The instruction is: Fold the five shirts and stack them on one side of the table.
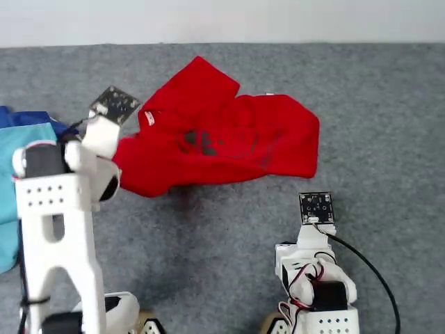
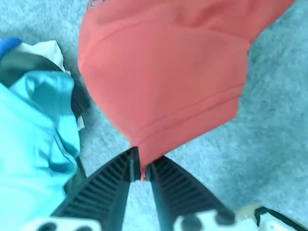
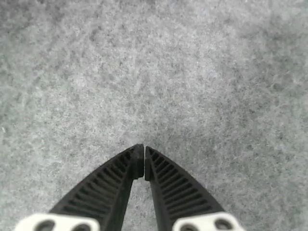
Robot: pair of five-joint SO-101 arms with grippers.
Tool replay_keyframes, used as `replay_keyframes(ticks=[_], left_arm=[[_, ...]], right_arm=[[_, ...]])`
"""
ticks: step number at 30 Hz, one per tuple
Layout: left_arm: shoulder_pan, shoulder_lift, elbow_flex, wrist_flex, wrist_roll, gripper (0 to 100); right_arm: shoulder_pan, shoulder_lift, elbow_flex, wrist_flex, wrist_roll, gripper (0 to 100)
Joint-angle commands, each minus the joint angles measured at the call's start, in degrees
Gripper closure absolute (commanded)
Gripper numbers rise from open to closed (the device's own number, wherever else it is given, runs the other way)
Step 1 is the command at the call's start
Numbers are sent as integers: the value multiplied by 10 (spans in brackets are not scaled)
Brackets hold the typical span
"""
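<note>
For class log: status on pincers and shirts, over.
Left pincer shut on hem of crumpled red cloth shirt. Right pincer shut over grey felt table. Teal cloth shirt heap beside left arm.

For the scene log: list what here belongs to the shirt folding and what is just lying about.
Job:
red shirt, pinched by the left gripper
teal shirt
blue shirt beside it
right gripper, shut, holding nothing

Lying about:
grey mat
black cable at the right arm

White arms [image 1: 59, 229] bear ribbed black tools [image 3: 144, 149] and cables [image 1: 368, 268].
</note>
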Motion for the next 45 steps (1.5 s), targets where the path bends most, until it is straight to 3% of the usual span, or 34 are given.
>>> replay_keyframes(ticks=[1, 14, 24, 29, 33, 39, 42, 45], left_arm=[[1, -62, 36, 16, 5, 987], [-1, -140, 78, 17, 53, 987], [-135, -135, 78, 17, 25, 987], [-156, -139, 79, 17, 23, 987], [-172, -140, 79, 18, 23, 987], [-211, -141, 79, 18, 23, 987], [-213, -141, 79, 18, 23, 987], [-202, -141, 79, 18, 23, 987]], right_arm=[[-1, -2, 10, -4, -3, 989], [-97, -1, 10, -4, -2, 989], [-181, -2, 10, -4, -4, 989], [-214, -2, 10, -4, -1, 987], [-142, -2, 2, -9, 23, 987], [27, -2, -64, -67, 305, 989], [45, 2, -47, -120, 306, 989], [11, 3, -11, -156, 305, 989]])
